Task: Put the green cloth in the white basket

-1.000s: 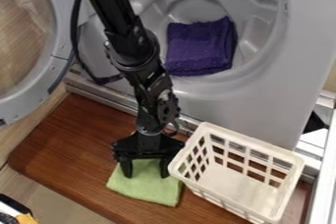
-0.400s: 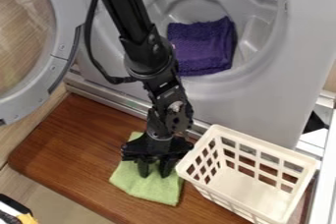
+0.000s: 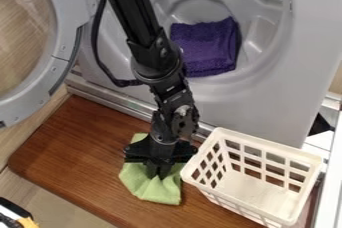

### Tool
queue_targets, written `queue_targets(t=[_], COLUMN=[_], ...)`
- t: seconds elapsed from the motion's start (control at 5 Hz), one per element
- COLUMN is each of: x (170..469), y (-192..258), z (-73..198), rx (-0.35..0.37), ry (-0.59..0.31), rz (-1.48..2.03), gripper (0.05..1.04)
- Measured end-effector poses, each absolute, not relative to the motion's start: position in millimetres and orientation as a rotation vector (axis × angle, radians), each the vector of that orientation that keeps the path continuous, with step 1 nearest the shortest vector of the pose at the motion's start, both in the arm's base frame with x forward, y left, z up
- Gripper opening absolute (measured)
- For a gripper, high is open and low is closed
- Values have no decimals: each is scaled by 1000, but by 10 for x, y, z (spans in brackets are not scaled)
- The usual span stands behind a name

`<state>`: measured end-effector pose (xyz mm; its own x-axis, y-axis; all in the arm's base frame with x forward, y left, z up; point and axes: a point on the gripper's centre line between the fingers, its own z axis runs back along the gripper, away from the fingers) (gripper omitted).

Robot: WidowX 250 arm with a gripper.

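Camera view: hand [image 3: 159, 172] closed on the green cloth [image 3: 157, 192], which is bunched directly beneath it, toward the front edge of the desk [image 3: 67, 147]. The white basket [image 3: 267, 146] stands just beside, toward the desk's right end, its long axis slanting down to the right. I judge a lift over its near rim is required, then a sideways carry; the washer [image 3: 267, 97] limits room behind.

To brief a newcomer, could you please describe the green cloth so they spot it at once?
Below the laundry machine lies a wooden board. On it, left of the white basket in view, the green cloth bunches in the gripper. Its colour sets it apart from the purple cloth inside the machine.
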<state>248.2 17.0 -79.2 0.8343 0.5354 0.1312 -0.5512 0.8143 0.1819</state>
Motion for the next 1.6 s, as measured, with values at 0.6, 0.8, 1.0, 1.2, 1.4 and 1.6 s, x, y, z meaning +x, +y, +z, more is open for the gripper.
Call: queue_targets(t=[0.6, 0.8, 1.0, 1.2, 1.4, 1.6], x=[2237, 2227, 2316, 2396, 2538, 2645], y=[332, 410, 391, 326, 90, -313], z=[-447, -255, -25, 181, 451, 645], rx=[319, 316, 265, 210, 164, 141], ry=[-92, -135, -201, -267, -344, -412], rz=[614, 651, 658, 662, 609, 475], gripper=[64, 64, 64, 64, 64, 64])
